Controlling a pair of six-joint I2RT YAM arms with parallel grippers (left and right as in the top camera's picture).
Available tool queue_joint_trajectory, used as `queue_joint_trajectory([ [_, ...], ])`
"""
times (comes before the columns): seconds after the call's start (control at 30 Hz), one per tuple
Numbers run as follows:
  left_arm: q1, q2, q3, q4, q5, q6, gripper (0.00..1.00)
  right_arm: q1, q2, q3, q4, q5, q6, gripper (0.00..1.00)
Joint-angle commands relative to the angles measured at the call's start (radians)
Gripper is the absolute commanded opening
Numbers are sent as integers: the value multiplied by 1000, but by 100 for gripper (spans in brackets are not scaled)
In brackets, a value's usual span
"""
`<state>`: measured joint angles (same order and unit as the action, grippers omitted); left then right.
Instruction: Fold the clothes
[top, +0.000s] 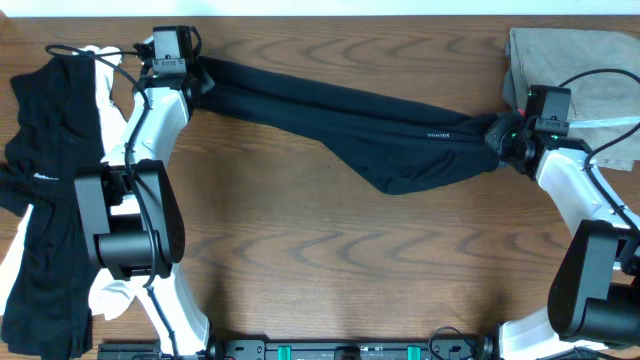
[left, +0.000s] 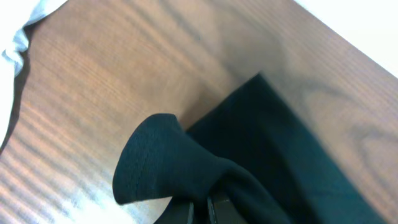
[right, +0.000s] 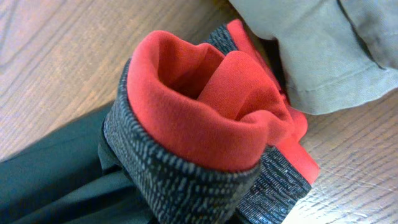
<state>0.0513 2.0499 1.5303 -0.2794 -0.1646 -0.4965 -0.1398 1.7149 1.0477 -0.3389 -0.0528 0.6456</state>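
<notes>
A dark navy pair of trousers (top: 340, 115) hangs stretched across the far half of the table between both arms. My left gripper (top: 196, 72) is shut on one end; in the left wrist view the dark cloth (left: 186, 168) bunches over the fingers (left: 208, 211). My right gripper (top: 497, 135) is shut on the other end, the waistband. In the right wrist view the waistband (right: 186, 168) is grey knit with a red lining (right: 205, 93), and it hides the fingers.
A pile of black and white clothes (top: 50, 170) lies along the left edge. A folded grey-beige garment (top: 580, 70) lies at the far right corner, also in the right wrist view (right: 317, 43). The wooden table (top: 350, 270) shows below the trousers.
</notes>
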Motion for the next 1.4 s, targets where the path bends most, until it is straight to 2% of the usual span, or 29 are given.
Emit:
queue_joint_trajectory([
  [0.0, 8, 15, 13, 47, -50, 14, 11, 8, 10, 25, 3, 31, -11, 1],
  [0.03, 6, 23, 13, 73, -49, 13, 29, 8, 10, 25, 4, 36, -11, 1],
  [0.07, 3, 34, 13, 96, -49, 14, 64, 10, 10, 25, 3, 42, -11, 1],
  [0.1, 0, 41, 13, 114, -47, 14, 86, 11, 10, 25, 3, 43, -11, 1],
  [0.13, -4, 46, 13, 122, -46, 15, 96, 13, 10, 25, 3, 45, -11, 1],
  [0.4, -12, 48, 13, 93, -58, 59, 98, 15, 10, 25, 6, 61, -12, 1],
  [0.57, -3, 48, 13, 0, -58, 59, 98, 15, 10, 25, 23, 76, -20, 2],
  [0.83, -1, 48, 13, -112, -58, 59, 98, 17, 103, 25, 158, 97, -49, 4],
  [0.87, -1, 48, 13, -119, -58, 59, 98, 18, 121, 25, 183, 93, -49, 8],
  [0.9, -1, 48, 13, -124, -58, 59, 98, 18, 140, 25, 206, 88, -49, 17],
  [0.93, -1, 48, 13, -128, -58, 59, 98, 18, 155, 25, 221, 82, -49, 38],
  [0.97, -1, 48, 13, -128, -58, 59, 98, 18, 165, 25, 226, 78, -49, 64],
  [1.03, -1, 47, 13, -127, -58, 59, 98, 18, 164, 25, 225, 70, -49, 88],
  [1.07, -1, 43, 14, -125, -58, 59, 98, 18, 158, 26, 224, 60, -50, 94],
  [1.13, -1, 36, 17, -124, -57, 77, 98, 18, 134, 36, 214, 25, -66, 99],
  [1.37, 0, 23, 91, -192, 0, 193, 98, 30, -8, 131, 64, -8, -132, 99],
])
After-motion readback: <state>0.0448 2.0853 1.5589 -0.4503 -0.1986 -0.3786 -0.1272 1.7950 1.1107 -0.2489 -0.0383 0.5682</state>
